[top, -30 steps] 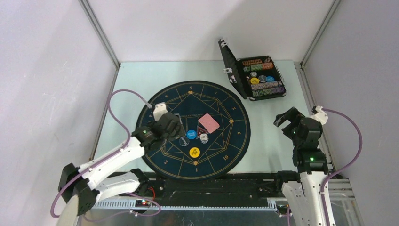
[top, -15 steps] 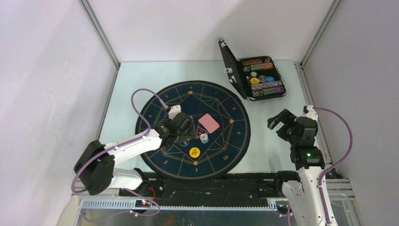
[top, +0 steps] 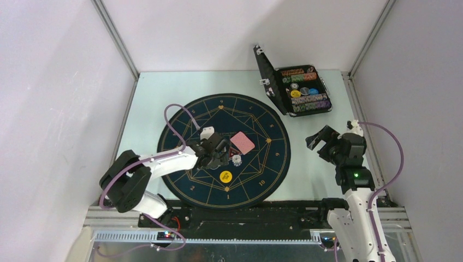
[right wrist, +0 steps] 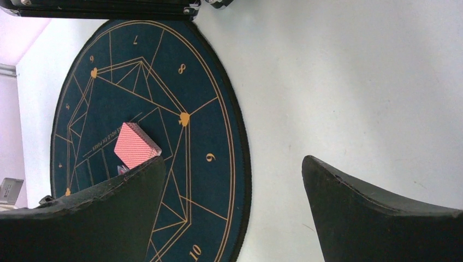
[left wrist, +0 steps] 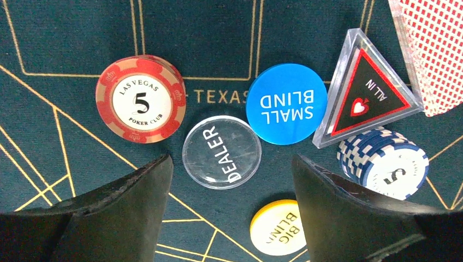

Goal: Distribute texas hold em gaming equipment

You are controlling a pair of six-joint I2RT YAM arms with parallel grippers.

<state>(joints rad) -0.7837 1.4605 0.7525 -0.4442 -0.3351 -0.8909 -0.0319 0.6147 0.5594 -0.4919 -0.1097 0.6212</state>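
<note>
The pink-red-backed deck [top: 242, 143] lies at the centre of the mat. In the left wrist view the deck [left wrist: 431, 49] is at the top right, with a triangular ALL IN marker [left wrist: 366, 98], a blue SMALL BLIND disc [left wrist: 286, 103], a clear DEALER disc [left wrist: 221, 152], a red 5 chip [left wrist: 141, 99], a blue-white chip stack [left wrist: 382, 162] and a yellow BIG BLIND disc [left wrist: 278, 229]. My left gripper [left wrist: 230, 166] is open and empty, low over the DEALER disc; from above, the left gripper [top: 217, 154] sits just left of the deck. My right gripper [top: 319, 142] is open and empty, right of the mat.
The round dark-blue mat [top: 262, 120] with gold lines covers the table's middle. An open black case [top: 297, 90] holding rows of chips stands at the back right. In the right wrist view the mat's edge [right wrist: 240, 164] lies between the fingers, with the deck [right wrist: 136, 144] farther left.
My left gripper has moved right across the mat and now hangs over the discs beside the deck. My right gripper has shifted a little left toward the mat.
</note>
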